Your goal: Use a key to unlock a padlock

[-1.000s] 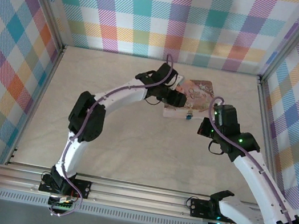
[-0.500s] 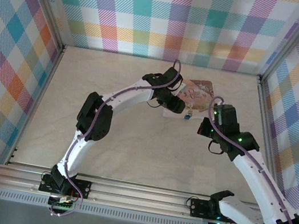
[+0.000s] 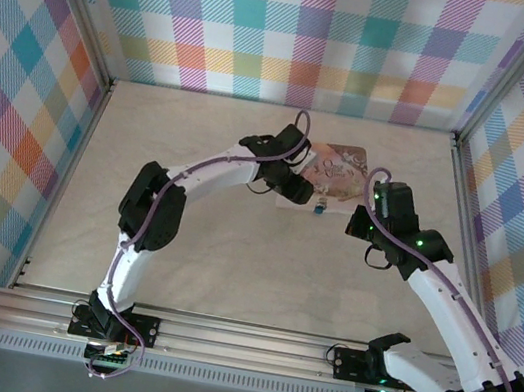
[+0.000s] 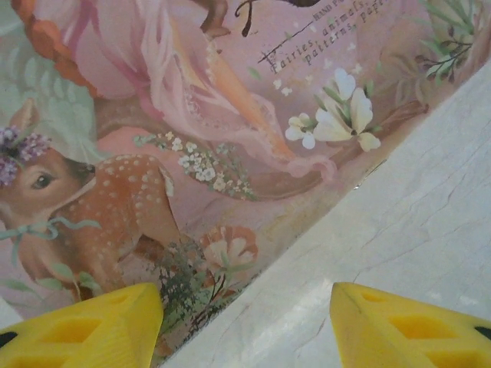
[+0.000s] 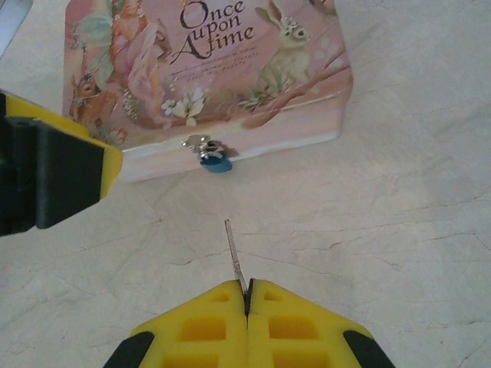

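A: What is there, from the left?

B: Plaid walls in many colours [image 3: 311, 32] stand round a cream, marbled table [image 5: 399, 192]. The left gripper [image 4: 245, 318] is over the near left corner of the pink rectangular box printed with a fawn, a rabbit and "Once Upon A time" [image 5: 207, 69]. Its yellow fingers are spread apart, with the box's edge and bare table between them and nothing grasped.

A: And the lock?

B: The tiny blue-and-silver metal padlock [image 5: 209, 157] hangs from a clasp in the middle of the box's pale front wall, its blue body down at the table. One left finger is at the box's corner, off to the padlock's left and apart from it.

A: What is in front of it?

B: Open table, then the tip of the thin silver key [image 5: 235, 257], which points at the padlock from near by. The right gripper [image 5: 247, 290] is clamped tight on the key's other end.

A: Any change from a second ago?

B: In the top view the left wrist has drawn slightly toward the bases. The box and padlock sit a little further left. The right arm has stayed put.
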`<state>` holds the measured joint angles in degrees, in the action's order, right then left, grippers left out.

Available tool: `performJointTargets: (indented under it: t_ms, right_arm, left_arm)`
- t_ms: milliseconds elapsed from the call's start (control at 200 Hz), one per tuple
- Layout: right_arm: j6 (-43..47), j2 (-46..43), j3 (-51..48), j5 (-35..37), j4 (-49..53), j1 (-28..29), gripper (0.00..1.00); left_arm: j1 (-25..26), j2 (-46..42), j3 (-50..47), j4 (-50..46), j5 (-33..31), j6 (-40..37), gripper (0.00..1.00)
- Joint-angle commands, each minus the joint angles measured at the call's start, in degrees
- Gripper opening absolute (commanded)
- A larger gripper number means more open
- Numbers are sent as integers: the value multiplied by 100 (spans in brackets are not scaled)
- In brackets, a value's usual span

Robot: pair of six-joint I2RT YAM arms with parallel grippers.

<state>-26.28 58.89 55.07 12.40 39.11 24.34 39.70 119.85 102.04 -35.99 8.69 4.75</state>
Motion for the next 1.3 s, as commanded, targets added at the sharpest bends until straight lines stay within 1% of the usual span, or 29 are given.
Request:
performJointTargets:
  t_ms: [0,105,230,335,425,585,745,860,990,1025,1145,1220,1295]
  right_arm:
    - [19,59,83,-134,-41,-34,3]
    - [51,112,53,-294,-153,-41,3]
    - [128,112,-69,-659,-470,-43,3]
    - [172,170,-136,-1005,-704,-41,3]
    - [207,273,-144,-1282,-848,-39,3]
    - [127,493,-225,-1982,-1357,-38,2]
    - [-132,834,-364,-2740,-2086,-36,3]
    - [-263,1203,-392,-3214,-2581,-38,3]
    - [-153,1796,-199,-3697,-2848,-42,2]
    - [-96,1957,-122,-3765,-2852,-43,3]
    - [33,2421,42,-3908,-2994,-60,3]
    - [33,2660,96,-4009,-3105,-117,2]
    - [-6,2853,84,-4147,-3295,-211,2]
  left_arm:
    - [-168,-320,-659,-383,-250,135,61]
    - [-276,-720,-1189,-207,-288,204,61]
    - [-558,-1042,-1697,-65,-351,228,62]
    - [-890,-1163,-1941,66,-251,237,62]
    - [-1070,-1201,-1957,126,-96,219,62]
    - [-1132,-1418,-1931,250,89,166,63]
    - [-1132,-1993,-2344,687,177,142,66]
    - [-1130,-2672,-2954,1223,189,140,74]
    - [-1132,-3511,-4013,1952,336,324,85]
    - [-1131,-3683,-4267,2297,389,401,86]
    - [-1125,-4004,-5060,2794,744,673,87]
    - [-1106,-4064,-5486,3146,991,861,86]
    - [-1025,-4077,-5816,3510,1084,974,85]
